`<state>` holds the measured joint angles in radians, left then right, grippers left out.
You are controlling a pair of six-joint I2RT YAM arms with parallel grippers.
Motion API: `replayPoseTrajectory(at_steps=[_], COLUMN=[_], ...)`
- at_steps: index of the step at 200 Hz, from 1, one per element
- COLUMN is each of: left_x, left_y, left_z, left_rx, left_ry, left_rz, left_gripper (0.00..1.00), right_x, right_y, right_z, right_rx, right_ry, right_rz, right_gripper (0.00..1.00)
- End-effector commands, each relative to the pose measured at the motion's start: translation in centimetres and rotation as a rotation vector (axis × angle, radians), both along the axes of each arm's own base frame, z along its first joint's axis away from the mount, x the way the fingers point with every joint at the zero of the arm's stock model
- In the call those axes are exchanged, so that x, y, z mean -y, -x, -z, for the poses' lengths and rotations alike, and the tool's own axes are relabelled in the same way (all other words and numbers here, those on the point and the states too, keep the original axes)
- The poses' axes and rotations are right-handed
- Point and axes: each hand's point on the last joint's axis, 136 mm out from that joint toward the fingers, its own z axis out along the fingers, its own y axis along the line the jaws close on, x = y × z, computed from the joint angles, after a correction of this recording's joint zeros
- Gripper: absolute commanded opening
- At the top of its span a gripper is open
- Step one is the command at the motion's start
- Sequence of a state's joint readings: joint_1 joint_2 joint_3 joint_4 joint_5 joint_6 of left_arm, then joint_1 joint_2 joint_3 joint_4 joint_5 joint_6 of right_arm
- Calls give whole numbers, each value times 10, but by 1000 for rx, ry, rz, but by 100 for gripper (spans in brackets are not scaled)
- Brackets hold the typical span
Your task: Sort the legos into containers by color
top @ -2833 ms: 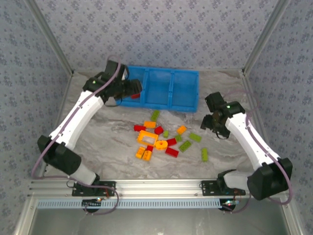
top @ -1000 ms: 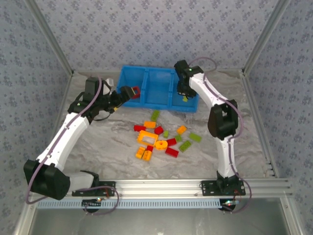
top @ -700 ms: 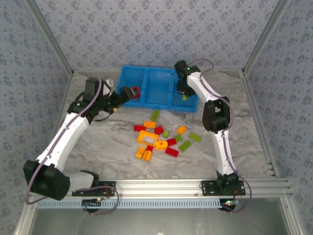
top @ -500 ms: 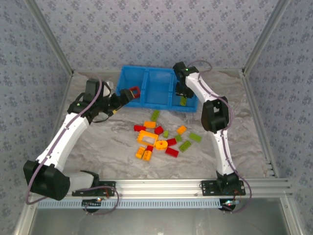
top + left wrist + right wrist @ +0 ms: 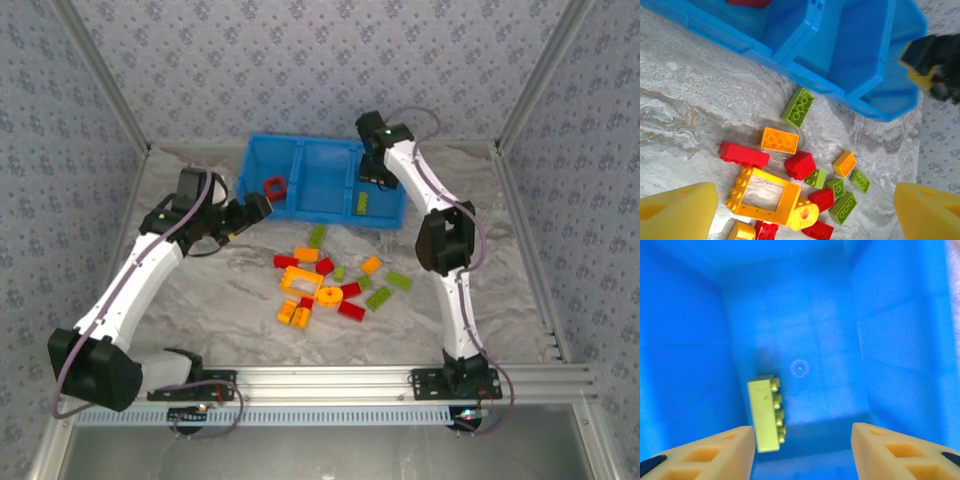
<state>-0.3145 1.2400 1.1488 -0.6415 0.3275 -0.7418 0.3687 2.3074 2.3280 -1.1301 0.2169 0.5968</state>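
2 colours sit apart in the bin (image 5: pixel 325 175): red frame (image 5: pixel 273 187) left, green brick (image 5: pixel 766 415) right. Both empty, ready for more: left gripper (image 5: pixel 801 210) wide, right gripper (image 5: pixel 802 450) parted.

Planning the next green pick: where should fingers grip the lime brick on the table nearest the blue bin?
Probably pinch the lime brick across its two long sides, straight down from above: it lies flat, studs down, with bare table around it.

You are looking at a red plastic brick (image 5: pixel 747 2) being cropped by the left wrist view's top edge, inside the bright blue plastic bin (image 5: pixel 860 55), whose far side is also running off-frame.
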Motion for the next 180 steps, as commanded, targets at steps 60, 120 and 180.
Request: replayPoseTrajectory(at_steps=[60,120,180], left_x=[29,38,47], left_y=[48,49,47], left_z=[92,153,188], left_rx=[-208,-282,-324], left_ry=[-382,-575,-685], left_rz=[256,312,361], left_gripper=[67,50,34], right_x=[-77,-47,-31], right_y=[125,236,242], right_z=[-114,-57,-57], right_rx=[349,268,262], right_ry=[-269,-301,-264], right_rz=[-424,-492,-471], right_gripper=[55,57,57])
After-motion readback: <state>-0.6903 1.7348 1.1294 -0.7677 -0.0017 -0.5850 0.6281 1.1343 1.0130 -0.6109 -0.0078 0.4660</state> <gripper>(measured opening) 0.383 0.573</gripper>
